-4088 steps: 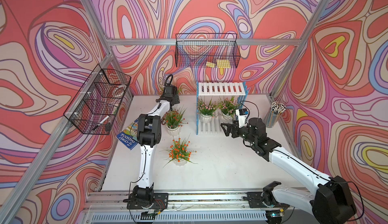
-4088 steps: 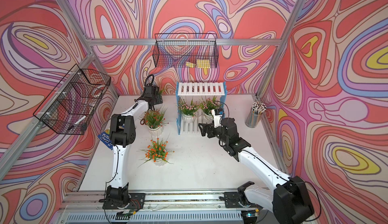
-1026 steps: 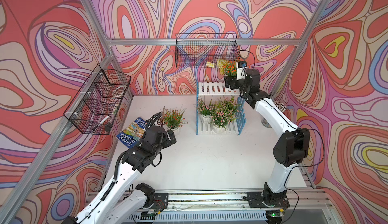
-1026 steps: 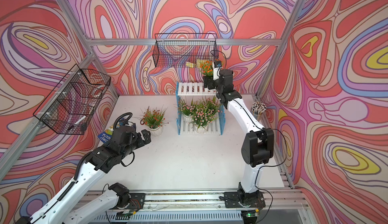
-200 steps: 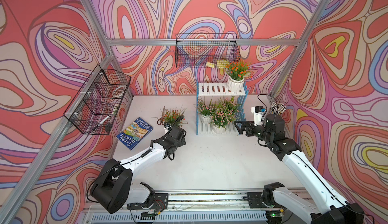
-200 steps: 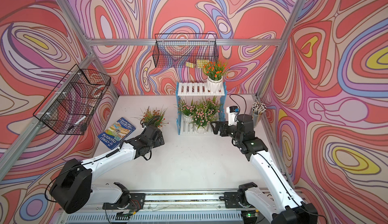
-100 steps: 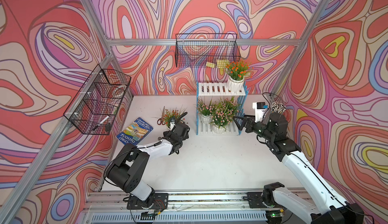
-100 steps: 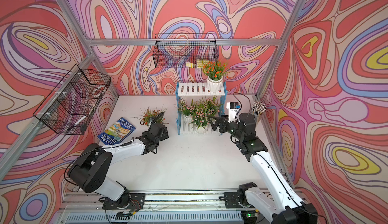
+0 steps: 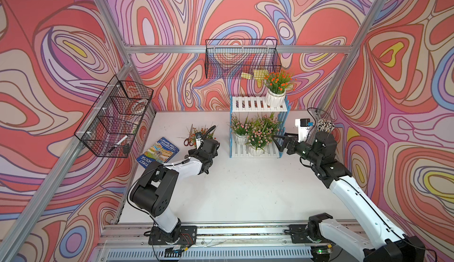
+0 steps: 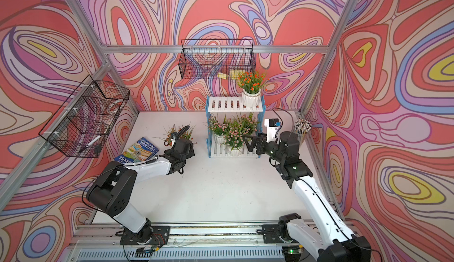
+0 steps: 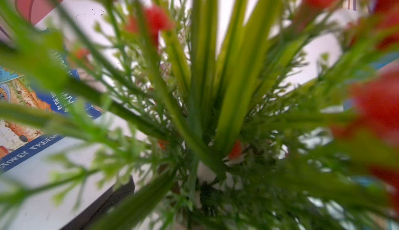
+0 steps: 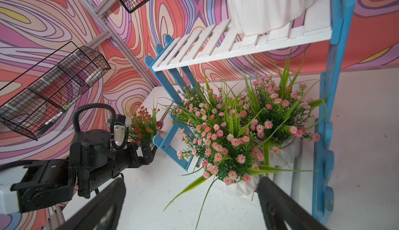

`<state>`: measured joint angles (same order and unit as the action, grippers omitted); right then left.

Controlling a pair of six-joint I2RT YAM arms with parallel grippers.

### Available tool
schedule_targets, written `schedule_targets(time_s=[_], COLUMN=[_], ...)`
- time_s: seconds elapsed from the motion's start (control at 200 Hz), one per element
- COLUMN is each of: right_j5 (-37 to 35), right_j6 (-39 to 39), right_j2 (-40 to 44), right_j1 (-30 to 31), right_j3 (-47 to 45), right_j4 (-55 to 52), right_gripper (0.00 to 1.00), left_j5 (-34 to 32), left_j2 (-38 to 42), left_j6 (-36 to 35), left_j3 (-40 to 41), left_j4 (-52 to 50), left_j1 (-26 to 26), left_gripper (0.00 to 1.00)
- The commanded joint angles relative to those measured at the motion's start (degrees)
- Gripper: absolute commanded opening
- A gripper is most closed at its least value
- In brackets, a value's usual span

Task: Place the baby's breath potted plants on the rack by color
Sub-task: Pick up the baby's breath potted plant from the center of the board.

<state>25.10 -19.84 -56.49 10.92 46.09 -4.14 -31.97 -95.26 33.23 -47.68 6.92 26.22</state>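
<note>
The rack (image 9: 248, 104) stands at the back of the table. One orange baby's breath potted plant (image 9: 275, 87) sits on the right of its top shelf. Three pink plants (image 9: 258, 135) crowd the lower shelf. A red plant (image 9: 199, 133) stands on the table left of the rack. My left gripper (image 12: 148, 148) is open at that plant's base, and its leaves (image 11: 203, 67) fill the left wrist view. My right gripper (image 12: 190, 207) is open and empty, above the pots at the rack's right front edge.
A book (image 9: 158, 152) and red-handled scissors (image 9: 188, 140) lie left of the red plant. A cup of pencils (image 9: 324, 125) stands at the back right. Black wire baskets hang on the back wall (image 9: 242, 61) and the left wall (image 9: 115, 120).
My left gripper has come forward to the red plant on the table. My right gripper has moved up and slightly right. Both stayed open.
</note>
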Motion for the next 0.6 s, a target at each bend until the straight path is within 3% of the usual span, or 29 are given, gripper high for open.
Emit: schedule_targets(time_s=[0.0, 0.596], right_j5=[0.5, 0.7], right_j6=[0.5, 1.0], right_j2=[0.1, -0.7], right_j1=[0.0, 0.0], right_j3=[0.4, 0.1], right_j4=[0.6, 0.4], right_gripper=[0.98, 0.98], left_j5=[-1.4, 1.6], left_j2=[-2.1, -7.4], left_j6=[1.8, 1.2], left_j3=[-2.6, -8.7], left_j4=[-1.7, -3.8], left_j1=[-1.3, -4.4], left_gripper=[1.0, 1.0])
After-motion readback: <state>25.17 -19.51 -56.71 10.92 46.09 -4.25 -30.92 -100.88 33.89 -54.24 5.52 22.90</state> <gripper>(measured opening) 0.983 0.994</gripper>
